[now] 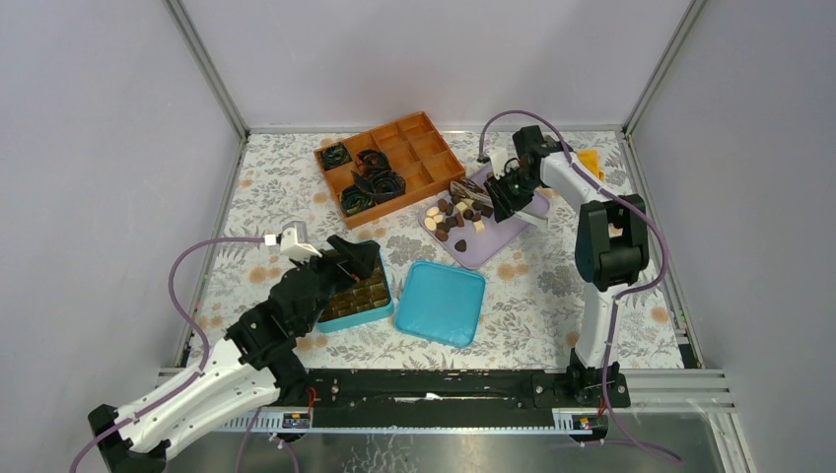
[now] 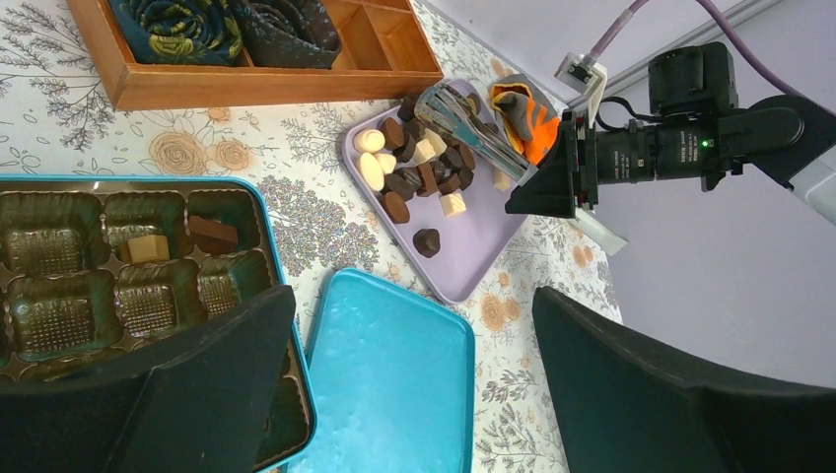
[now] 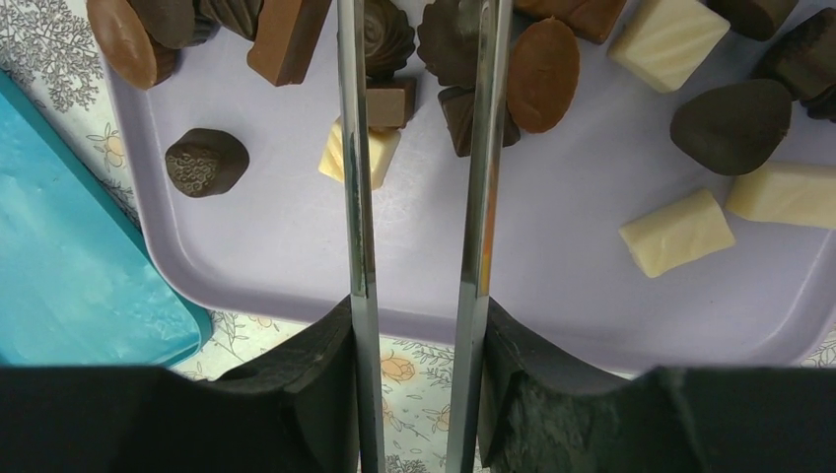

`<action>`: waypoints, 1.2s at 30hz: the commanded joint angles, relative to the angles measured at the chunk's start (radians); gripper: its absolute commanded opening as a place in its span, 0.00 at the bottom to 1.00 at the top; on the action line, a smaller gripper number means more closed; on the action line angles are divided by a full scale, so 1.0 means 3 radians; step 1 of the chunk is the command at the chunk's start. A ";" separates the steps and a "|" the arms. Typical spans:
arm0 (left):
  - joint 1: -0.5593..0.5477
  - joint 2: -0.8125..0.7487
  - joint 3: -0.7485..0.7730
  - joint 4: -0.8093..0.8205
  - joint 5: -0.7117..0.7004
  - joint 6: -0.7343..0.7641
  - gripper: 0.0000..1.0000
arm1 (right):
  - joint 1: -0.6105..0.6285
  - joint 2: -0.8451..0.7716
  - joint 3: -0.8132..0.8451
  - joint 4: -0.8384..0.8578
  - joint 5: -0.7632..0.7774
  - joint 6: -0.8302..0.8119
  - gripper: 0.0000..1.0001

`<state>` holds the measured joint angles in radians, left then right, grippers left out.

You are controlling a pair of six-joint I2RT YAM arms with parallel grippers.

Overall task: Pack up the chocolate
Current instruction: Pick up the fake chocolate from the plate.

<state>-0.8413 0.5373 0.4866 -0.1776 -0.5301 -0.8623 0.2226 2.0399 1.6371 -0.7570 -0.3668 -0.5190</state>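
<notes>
Flowery counter holds a lilac tray with the chocolate piled on it, and the right pincer, squeezed on slim metal tongs above it, might let a smooth piece slip, while the left pincer hangs wide open, empty, left of the tray.

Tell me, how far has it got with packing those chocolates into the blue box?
Barely started. Done: the lid lies off beside the blue box, and a tan piece and a dark piece sit in its pockets. In hand: the right gripper holds tongs reaching into the pile on the lavender tray. Left: nearly every piece, most pockets.
</notes>
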 commanded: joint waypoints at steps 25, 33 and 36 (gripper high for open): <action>0.0087 -0.0010 -0.0037 0.0161 0.0095 -0.0009 0.99 | 0.0214 -0.0088 0.0122 0.0119 0.0389 -0.0078 0.19; 0.0092 -0.0028 -0.0033 0.0151 0.0097 -0.0014 0.99 | 0.0111 -0.0430 -0.0088 0.0046 0.0254 -0.0035 0.14; 0.0089 -0.0018 -0.0027 0.0173 0.0116 -0.0010 0.99 | 0.0044 -0.0574 -0.0213 0.0038 0.0186 -0.0007 0.13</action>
<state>-0.8227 0.5369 0.4843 -0.1726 -0.5030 -0.8623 0.2668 1.9926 1.5982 -0.7387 -0.2756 -0.5266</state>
